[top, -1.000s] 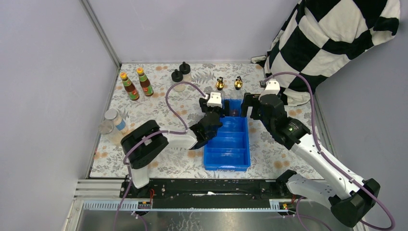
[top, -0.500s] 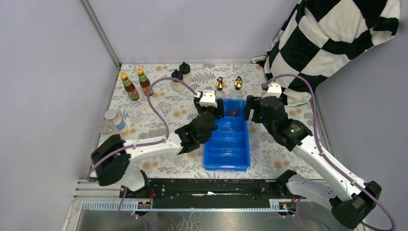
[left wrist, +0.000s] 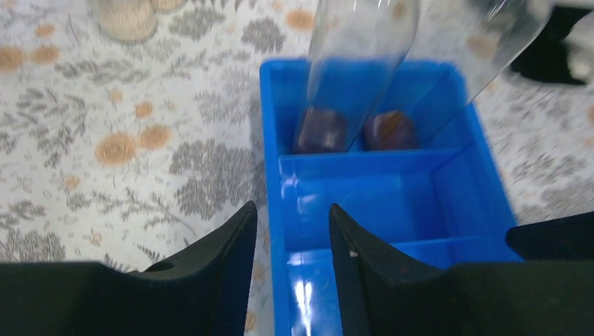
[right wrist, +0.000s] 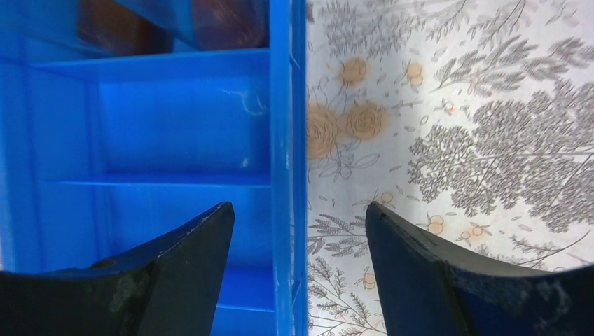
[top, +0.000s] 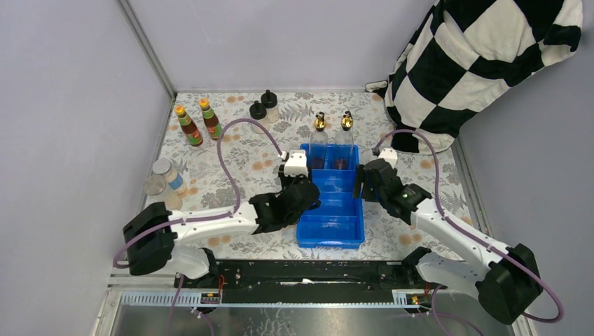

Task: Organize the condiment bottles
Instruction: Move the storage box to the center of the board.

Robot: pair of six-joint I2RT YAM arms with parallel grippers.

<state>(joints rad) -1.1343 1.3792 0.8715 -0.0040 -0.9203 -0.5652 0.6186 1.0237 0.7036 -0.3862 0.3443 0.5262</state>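
With both gold-spouted bottles (top: 320, 124) standing in the blue tray's (left wrist: 270, 175) far compartment, you have the left claw (left wrist: 291, 210) narrowly parted astride its left wall and the right claw (right wrist: 300, 210) spread astride the right, apparently seizing the tray, so pinch both walls evenly.

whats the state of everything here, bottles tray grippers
blue tray, flat on the table
gold-spouted bottles, upright in the tray's far compartment
orange-capped sauce bottles, upright on the table
black-capped bottles, upright on the table
silver-lidded jars, upright on the table, lids on
left gripper, astride the tray's left wall, grip unclear
right gripper, open astride the tray's right wall
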